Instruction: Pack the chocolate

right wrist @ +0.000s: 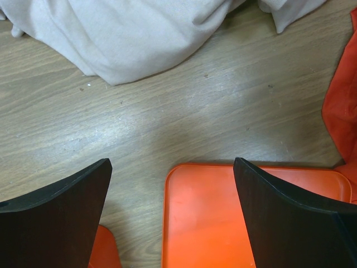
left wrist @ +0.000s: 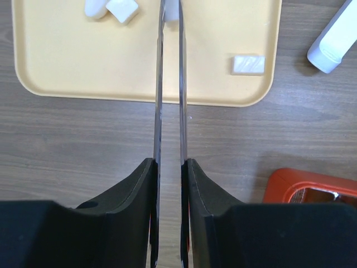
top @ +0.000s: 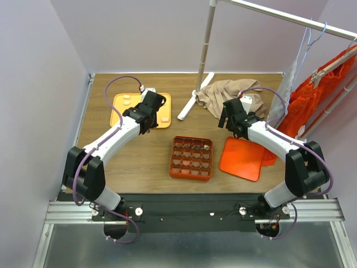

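Note:
Cream-white chocolate lumps point(top: 164, 118) lie on a yellow tray point(top: 120, 114); the left wrist view shows three loose ones point(left wrist: 249, 64). My left gripper point(top: 149, 109) hangs over that tray, its thin fingers nearly together point(left wrist: 170, 4) and shut on a cream-white lump point(left wrist: 172, 11) at the tips. The orange gridded box point(top: 191, 158) holds a few brown lumps point(top: 207, 147). My right gripper point(top: 230, 120) is open and empty point(right wrist: 172, 162), above the far left corner of the flat orange tray point(right wrist: 223, 218).
A beige cloth point(top: 226, 95) lies at the back right, also in the right wrist view point(right wrist: 139, 33). A white rack foot point(top: 195, 97) and pole stand beside the yellow tray. Orange garments point(top: 321, 92) hang at the right edge.

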Motion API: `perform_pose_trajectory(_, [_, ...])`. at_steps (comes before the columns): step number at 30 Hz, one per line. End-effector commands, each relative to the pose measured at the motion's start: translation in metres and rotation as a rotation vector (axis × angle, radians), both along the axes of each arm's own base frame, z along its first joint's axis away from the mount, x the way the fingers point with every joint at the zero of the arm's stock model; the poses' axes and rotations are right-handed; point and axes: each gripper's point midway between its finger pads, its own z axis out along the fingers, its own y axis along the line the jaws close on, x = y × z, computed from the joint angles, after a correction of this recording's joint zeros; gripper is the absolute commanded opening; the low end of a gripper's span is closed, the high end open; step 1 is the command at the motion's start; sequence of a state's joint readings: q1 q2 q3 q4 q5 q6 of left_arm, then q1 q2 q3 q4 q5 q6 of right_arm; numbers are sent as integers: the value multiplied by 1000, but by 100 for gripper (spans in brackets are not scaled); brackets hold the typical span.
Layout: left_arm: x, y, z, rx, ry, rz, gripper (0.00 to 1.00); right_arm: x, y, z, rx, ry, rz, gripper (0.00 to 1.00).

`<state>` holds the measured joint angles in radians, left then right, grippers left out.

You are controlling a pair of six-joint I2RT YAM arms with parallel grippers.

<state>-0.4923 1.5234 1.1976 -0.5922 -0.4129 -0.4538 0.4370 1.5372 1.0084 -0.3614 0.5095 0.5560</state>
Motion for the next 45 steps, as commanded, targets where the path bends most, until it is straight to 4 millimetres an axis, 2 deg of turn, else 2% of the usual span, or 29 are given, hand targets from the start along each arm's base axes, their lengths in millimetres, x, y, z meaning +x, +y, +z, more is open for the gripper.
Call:
perform_pose_trajectory(1, [-16,11,52,27,-120,-48,0,2,0,11,1,-15,4,99])
perform_pose_trajectory(2, [-25,12,51,34,-113,-69,0,2,-1,12,0,-17,2,99])
perform_pose_trajectory(3, [-34,11,64,15,-142,-95,0,1,-2,12,-4,-19,-1,99])
perform_pose_trajectory(7, [-60,9,83,-23,-144,-129,0,-1,-2,9,2,-12,1,99])
perform_pose_trajectory(8, [-67,4,89,-36,-144,-146,0,-1,-2,8,3,-9,1,99])
perform_pose_trajectory(12, [-100,-38,108,-144,-149,-287,0,0,1,7,11,-4,7,99])
perform_pose_trajectory(13, [-114,-55,107,-162,-132,-356,0,2,2,9,15,-10,6,99])
perform_pose_trajectory(16, [-145,-79,98,-193,-84,-479,0,2,2,9,11,-8,9,99])
perform_pose_trajectory(20, [-173,-99,78,-189,-6,-577,0,2,3,7,14,-2,11,99])
perform_pose_trajectory(24, [-184,-109,69,-178,17,-607,0,1,3,4,17,3,8,99])
perform_pose_trajectory(30, [-183,-96,55,-128,27,-568,0,0,1,5,10,1,9,99])
perform_pose_trajectory(37, [-183,-76,60,-137,-7,-472,0,0,2,3,15,8,12,99])
perform_pose_trajectory(40, [-185,-72,63,-168,-21,-454,0,0,3,3,18,10,14,99])
perform_pose_trajectory(45, [-185,-74,55,-161,-1,-443,0,0,3,2,20,10,13,99])
